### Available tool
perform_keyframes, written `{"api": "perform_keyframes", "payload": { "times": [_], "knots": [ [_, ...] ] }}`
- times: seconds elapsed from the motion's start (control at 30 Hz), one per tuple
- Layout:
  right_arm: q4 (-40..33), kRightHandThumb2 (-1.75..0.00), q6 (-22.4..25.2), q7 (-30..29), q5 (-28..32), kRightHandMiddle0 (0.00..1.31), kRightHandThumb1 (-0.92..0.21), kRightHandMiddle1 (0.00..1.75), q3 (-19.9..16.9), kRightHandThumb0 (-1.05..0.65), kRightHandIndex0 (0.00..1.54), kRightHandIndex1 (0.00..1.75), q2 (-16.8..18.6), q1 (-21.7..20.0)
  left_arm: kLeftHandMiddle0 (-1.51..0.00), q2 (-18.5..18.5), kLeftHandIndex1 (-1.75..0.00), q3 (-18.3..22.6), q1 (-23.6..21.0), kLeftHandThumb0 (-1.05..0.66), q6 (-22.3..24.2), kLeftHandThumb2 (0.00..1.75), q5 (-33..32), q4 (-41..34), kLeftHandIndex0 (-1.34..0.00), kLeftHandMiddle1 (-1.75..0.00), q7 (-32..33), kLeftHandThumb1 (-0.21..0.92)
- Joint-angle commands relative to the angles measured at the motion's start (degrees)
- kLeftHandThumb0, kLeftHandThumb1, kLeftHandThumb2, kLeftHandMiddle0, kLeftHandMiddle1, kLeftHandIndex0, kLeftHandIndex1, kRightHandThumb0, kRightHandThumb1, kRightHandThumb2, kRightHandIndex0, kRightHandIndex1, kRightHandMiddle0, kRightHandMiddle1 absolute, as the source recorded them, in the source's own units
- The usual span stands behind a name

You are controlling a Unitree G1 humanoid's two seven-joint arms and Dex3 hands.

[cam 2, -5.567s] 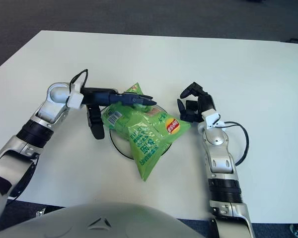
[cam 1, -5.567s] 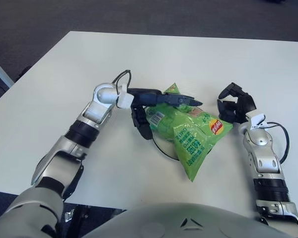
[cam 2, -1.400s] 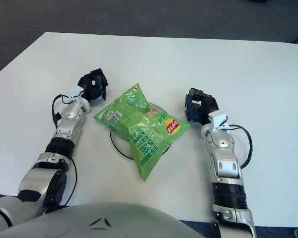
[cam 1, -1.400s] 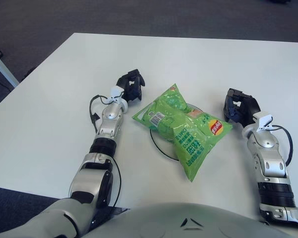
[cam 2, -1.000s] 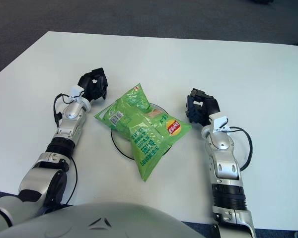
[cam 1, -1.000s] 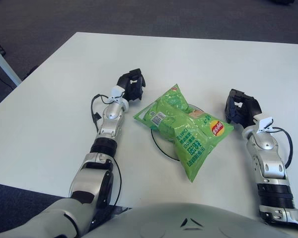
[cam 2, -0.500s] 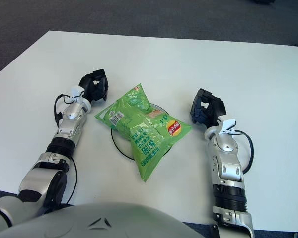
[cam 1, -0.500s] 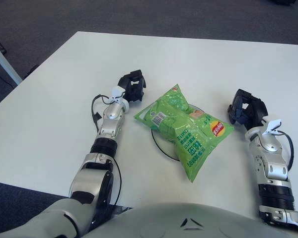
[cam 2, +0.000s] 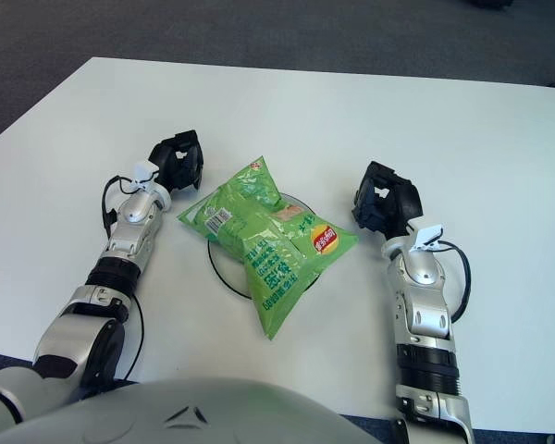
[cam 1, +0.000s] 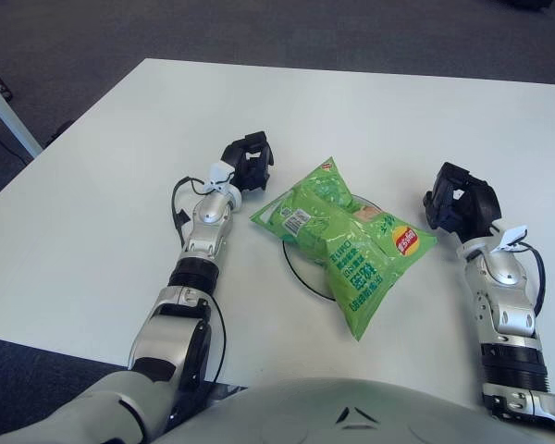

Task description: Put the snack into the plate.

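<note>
A green snack bag [cam 1: 347, 239] lies flat across a round plate with a dark rim [cam 1: 299, 272] in the middle of the white table; it covers most of the plate and hangs over the near edge. My left hand [cam 1: 249, 162] rests on the table just left of the bag, fingers curled, holding nothing. My right hand [cam 1: 461, 208] rests on the table just right of the bag, fingers curled, holding nothing. Neither hand touches the bag.
The white table [cam 1: 370, 111] stretches far behind the bag. Dark carpet lies past its far edge. A cable loops beside each wrist, such as the one on the left [cam 1: 178, 199].
Since 5.6 s ago my left hand let go of the bag and drew back to the left. Over the last second my right hand shifted slightly right; the bag stays on the plate.
</note>
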Motion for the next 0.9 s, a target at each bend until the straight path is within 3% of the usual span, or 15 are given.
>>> {"api": "perform_keyframes", "payload": {
  "times": [0.0,0.53,0.87],
  "knots": [
    [5.30,-1.21,-1.78,-0.02,1.19,1.11,-0.41,1.75,0.32,-0.25,1.35,1.75,5.15,5.40,-1.32,-0.80,-1.75,0.30,7.59,-0.41,-0.43,0.85,-1.20,3.75,-1.02,-1.75,-1.07,0.73],
    [7.01,-1.21,-3.29,-2.66,0.56,1.09,-0.40,1.75,-0.05,-0.26,1.34,1.75,5.79,4.56,-1.31,-0.73,-1.75,0.38,7.08,-0.38,-1.10,0.91,-2.42,4.41,-1.02,-1.75,-3.57,0.66],
    [8.90,-1.14,-6.71,-3.32,1.97,0.97,-0.47,1.75,-0.99,-0.29,1.29,1.75,7.01,3.61,-1.31,-0.73,-1.75,0.28,6.81,-0.39,-0.90,0.91,-2.15,4.68,-1.01,-1.75,-3.36,0.67]
  ]
}}
